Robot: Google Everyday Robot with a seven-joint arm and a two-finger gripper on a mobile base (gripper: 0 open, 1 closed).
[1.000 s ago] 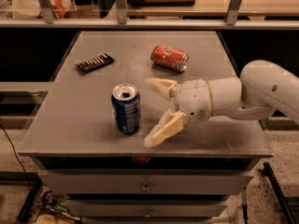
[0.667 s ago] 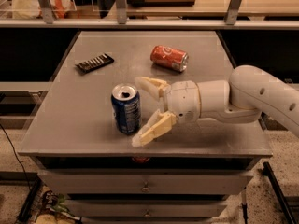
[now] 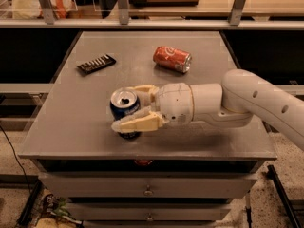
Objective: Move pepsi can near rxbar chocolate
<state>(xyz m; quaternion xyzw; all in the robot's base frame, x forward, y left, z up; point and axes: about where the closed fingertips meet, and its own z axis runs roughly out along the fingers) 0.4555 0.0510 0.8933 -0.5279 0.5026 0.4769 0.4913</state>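
Observation:
The blue pepsi can (image 3: 123,103) stands upright near the table's front edge, left of centre. My gripper (image 3: 132,107) reaches in from the right, with one pale finger (image 3: 144,90) behind the can and the other finger (image 3: 137,123) across its front. The fingers are closing on the can, which rests on the table. The rxbar chocolate (image 3: 96,63), a flat dark bar with pale lettering, lies at the back left of the table, well apart from the can.
A red-orange soda can (image 3: 172,59) lies on its side at the back, right of centre. The grey table (image 3: 71,127) has drawers (image 3: 148,190) below its front edge. A shelf rail (image 3: 152,23) runs behind the table.
My gripper has moved left from beside the can until its fingers straddle it, and the fingers are closing in on the can. The can has shifted slightly left; the bar and red can have not moved.

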